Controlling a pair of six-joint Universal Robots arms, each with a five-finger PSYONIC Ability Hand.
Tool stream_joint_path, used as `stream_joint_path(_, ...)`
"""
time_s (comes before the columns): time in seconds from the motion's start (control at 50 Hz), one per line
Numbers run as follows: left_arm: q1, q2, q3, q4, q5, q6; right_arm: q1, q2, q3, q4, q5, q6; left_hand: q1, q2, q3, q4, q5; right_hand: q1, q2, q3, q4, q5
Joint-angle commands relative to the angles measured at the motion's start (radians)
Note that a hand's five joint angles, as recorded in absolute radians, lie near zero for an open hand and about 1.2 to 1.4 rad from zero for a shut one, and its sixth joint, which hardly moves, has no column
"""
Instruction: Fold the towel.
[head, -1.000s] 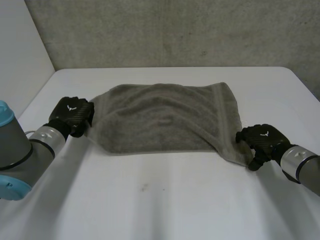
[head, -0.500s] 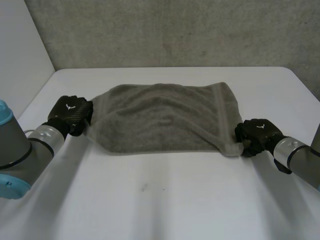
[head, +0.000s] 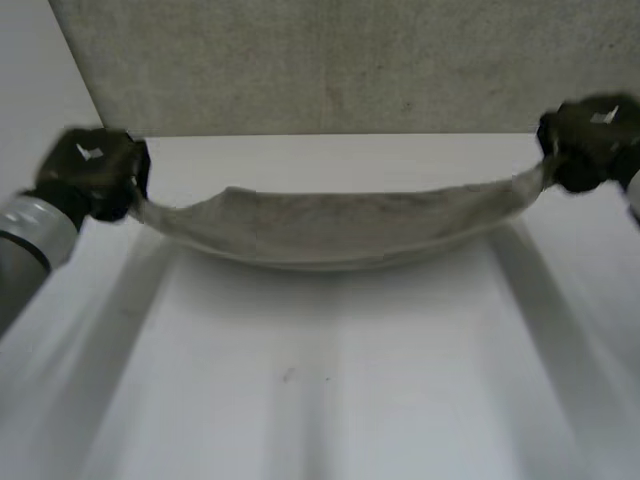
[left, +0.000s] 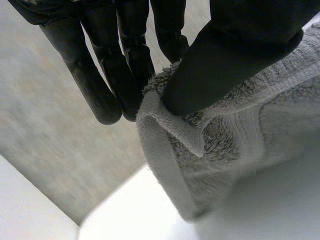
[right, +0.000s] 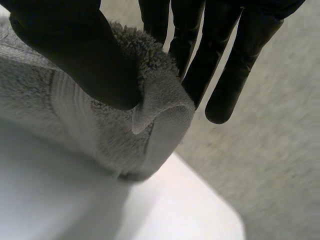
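We have lifted the towel above the table. Our left robot hand and right robot hand each pinch one end.

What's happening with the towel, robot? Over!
Left hand pinching one end of the towel, right hand the other. Towel hangs sagging between them, above the table. Nothing in the way.

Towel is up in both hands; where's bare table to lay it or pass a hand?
The table is bare from its near edge up to the sagging towel, and in a strip between towel and wall. Crowded spots: the towel's two ends, pinched by the left hand and right hand.
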Motion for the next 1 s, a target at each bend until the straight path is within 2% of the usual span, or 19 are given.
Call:
stream_joint_path(0.02, 0.052, 0.174, 0.098, -0.181, -0.009, -0.133, -0.014, -0.094, -0.215, 0.326, -0.014, -0.073, 0.202, 0.179, 0.18, 0.178, 0.185, 0.439, 0.227, 0.219, 0.204, 0.26)
stream_joint_path(0.14, 0.06, 0.176, 0.093, -0.259, -0.006, -0.13, -0.026, -0.061, -0.212, 0.442, 0.004, -0.216, 0.202, 0.179, 0.18, 0.178, 0.185, 0.439, 0.227, 0.219, 0.204, 0.26)
stream_joint_path(0.18, 0.058, 0.153, 0.093, -0.271, -0.011, -0.127, -0.018, 0.005, -0.2, 0.468, 0.021, -0.281, 0.202, 0.179, 0.18, 0.178, 0.185, 0.439, 0.227, 0.219, 0.204, 0.26)
stream_joint_path(0.24, 0.058, 0.114, 0.103, -0.271, -0.011, -0.127, -0.017, 0.041, -0.197, 0.469, 0.035, -0.292, 0.202, 0.179, 0.18, 0.178, 0.185, 0.439, 0.227, 0.219, 0.204, 0.26)
stream_joint_path(0.3, 0.06, 0.008, 0.13, -0.275, -0.012, -0.104, -0.015, 0.107, -0.207, 0.468, 0.075, -0.3, 0.202, 0.179, 0.18, 0.178, 0.185, 0.439, 0.227, 0.219, 0.204, 0.26)
stream_joint_path(0.34, 0.051, -0.134, 0.187, -0.284, -0.018, -0.049, 0.0, 0.191, -0.242, 0.463, 0.108, -0.302, 0.202, 0.179, 0.18, 0.178, 0.185, 0.439, 0.227, 0.219, 0.204, 0.26)
stream_joint_path(0.36, 0.051, -0.134, 0.187, -0.284, -0.018, -0.049, 0.0, 0.191, -0.243, 0.463, 0.108, -0.302, 0.202, 0.179, 0.18, 0.178, 0.185, 0.439, 0.227, 0.219, 0.204, 0.26)
stream_joint_path(0.4, 0.031, -0.298, 0.288, -0.305, -0.041, 0.011, 0.038, 0.281, -0.32, 0.462, 0.148, -0.302, 0.202, 0.179, 0.18, 0.178, 0.185, 0.439, 0.227, 0.219, 0.204, 0.26)
stream_joint_path(0.46, 0.002, -0.419, 0.407, -0.319, -0.069, 0.049, 0.081, 0.372, -0.44, 0.446, 0.192, -0.298, 0.202, 0.179, 0.18, 0.178, 0.185, 0.439, 0.227, 0.219, 0.204, 0.26)
stream_joint_path(0.54, -0.018, -0.479, 0.524, -0.307, -0.083, 0.063, 0.121, 0.449, -0.594, 0.382, 0.249, -0.294, 0.202, 0.179, 0.18, 0.178, 0.185, 0.439, 0.227, 0.219, 0.204, 0.26)
stream_joint_path(0.58, -0.021, -0.483, 0.578, -0.264, -0.084, 0.059, 0.133, 0.472, -0.674, 0.314, 0.28, -0.288, 0.202, 0.179, 0.18, 0.178, 0.185, 0.439, 0.227, 0.219, 0.204, 0.26)
stream_joint_path(0.62, -0.03, -0.469, 0.632, -0.044, -0.087, 0.053, 0.161, 0.473, -0.781, 0.096, 0.337, -0.257, 0.202, 0.179, 0.18, 0.178, 0.185, 0.439, 0.227, 0.219, 0.204, 0.26)
stream_joint_path(0.64, -0.031, -0.469, 0.632, -0.043, -0.087, 0.053, 0.161, 0.473, -0.781, 0.095, 0.337, -0.257, 0.202, 0.179, 0.18, 0.178, 0.185, 0.439, 0.227, 0.219, 0.204, 0.26)
stream_joint_path(0.68, -0.047, -0.405, 0.597, 0.273, -0.09, 0.027, 0.179, 0.399, -0.729, -0.193, 0.367, -0.205, 0.202, 0.179, 0.18, 0.178, 0.185, 0.439, 0.227, 0.219, 0.204, 0.26)
stream_joint_path(0.7, -0.047, -0.404, 0.596, 0.275, -0.09, 0.027, 0.179, 0.398, -0.729, -0.195, 0.368, -0.205, 0.202, 0.179, 0.18, 0.178, 0.185, 0.439, 0.227, 0.219, 0.204, 0.26)
stream_joint_path(0.74, -0.041, -0.32, 0.537, 0.517, -0.092, -0.019, 0.181, 0.294, -0.587, -0.398, 0.368, -0.185, 0.202, 0.179, 0.18, 0.178, 0.185, 0.439, 0.227, 0.219, 0.204, 0.26)
stream_joint_path(0.78, -0.041, -0.296, 0.523, 0.541, -0.097, -0.044, 0.181, 0.259, -0.53, -0.423, 0.365, -0.186, 0.202, 0.179, 0.18, 0.178, 0.185, 0.439, 0.227, 0.219, 0.204, 0.26)
stream_joint_path(0.86, -0.029, -0.291, 0.495, 0.462, -0.103, -0.12, 0.183, 0.237, -0.455, -0.364, 0.348, -0.179, 0.202, 0.179, 0.18, 0.178, 0.185, 0.439, 0.227, 0.219, 0.204, 0.26)
stream_joint_path(1.0, -0.015, -0.324, 0.387, 0.413, -0.095, -0.135, 0.179, 0.231, -0.32, -0.263, 0.271, -0.177, 0.202, 0.179, 0.18, 0.178, 0.185, 0.439, 0.227, 0.219, 0.204, 0.26)
